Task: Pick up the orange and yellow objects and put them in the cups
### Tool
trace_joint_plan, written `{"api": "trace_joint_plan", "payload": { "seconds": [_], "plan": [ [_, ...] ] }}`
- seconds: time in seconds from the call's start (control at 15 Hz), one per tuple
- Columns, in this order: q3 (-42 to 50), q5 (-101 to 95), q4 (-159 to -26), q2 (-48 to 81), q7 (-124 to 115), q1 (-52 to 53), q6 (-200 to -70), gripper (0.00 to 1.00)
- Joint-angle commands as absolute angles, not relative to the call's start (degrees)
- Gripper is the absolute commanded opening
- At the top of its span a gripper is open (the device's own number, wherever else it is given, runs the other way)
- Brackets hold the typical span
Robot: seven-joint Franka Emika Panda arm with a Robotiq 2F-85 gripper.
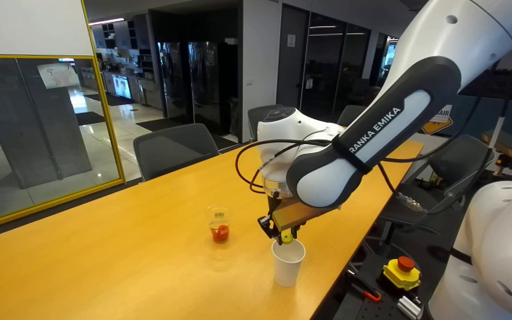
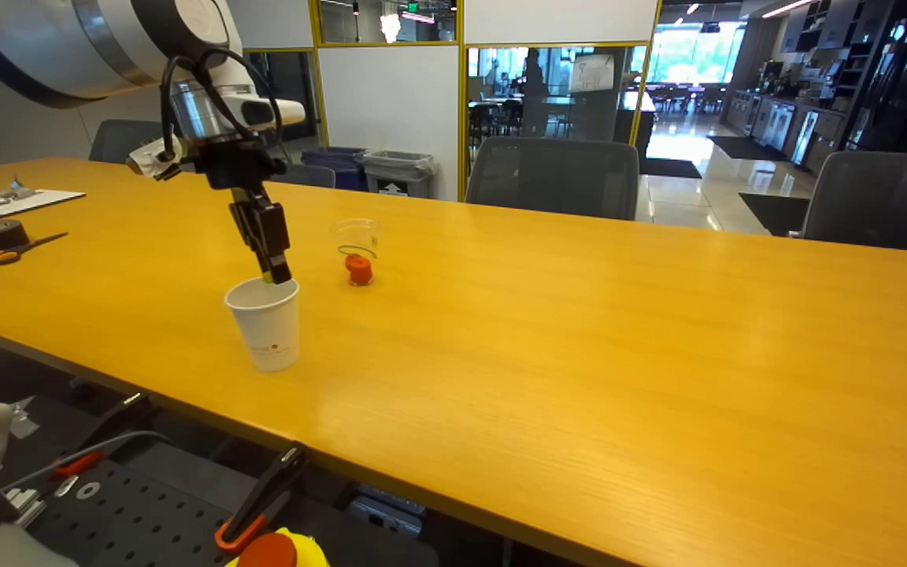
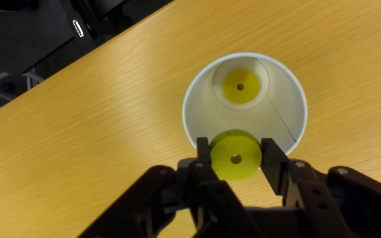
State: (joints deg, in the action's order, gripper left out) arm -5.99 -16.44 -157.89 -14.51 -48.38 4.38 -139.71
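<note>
Just below my jaws: white cup (image 1: 287, 269), yellow disc (image 3: 242, 96) inside. I pinch a second yellow disc (image 3: 236, 148) by its sides, likely so it drops flat.

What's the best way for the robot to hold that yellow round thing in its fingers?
Pinch the yellow round thing by opposite sides of its round edge, coming from above, as the gripper holds it now. Its top looks flat with a hole, so the edge seems the surer grip. From above also suits the white cup, whose mouth faces up.
</note>
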Motion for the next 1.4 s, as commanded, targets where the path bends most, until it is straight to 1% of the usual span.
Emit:
{"api": "trace_joint_plan", "payload": {
  "seconds": [0.0, 0.4, 0.47, 0.53, 0.6, 0.67, 0.87, 0.93, 1.2, 1.33],
  "plan": [
    [-6.8, -13.2, -157.9, -15.1, -44.8, 3.3, -138.3, 0.21],
    [-7.0, -10.6, -158.0, -14.9, -42.0, 3.4, -137.9, 0.21],
    [-6.9, -10.1, -158.0, -14.9, -41.5, 3.4, -137.9, 0.26],
    [-6.9, -9.8, -158.0, -14.8, -41.2, 3.4, -137.9, 0.68],
    [-6.9, -9.5, -158.0, -14.9, -40.9, 3.4, -137.9, 0.68],
    [-7.0, -9.4, -158.0, -14.9, -40.7, 3.4, -137.9, 0.73],
    [-7.0, -8.8, -158.0, -15.0, -40.0, 3.4, -138.0, 0.97],
    [-7.0, -8.9, -158.0, -15.2, -39.9, 3.3, -138.1, 1.0],
    [-6.8, -10.4, -157.9, -17.4, -38.5, 2.7, -138.2, 1.0],
    [-6.0, -11.1, -157.8, -19.0, -34.1, 2.1, -139.2, 1.0]
  ]
}}
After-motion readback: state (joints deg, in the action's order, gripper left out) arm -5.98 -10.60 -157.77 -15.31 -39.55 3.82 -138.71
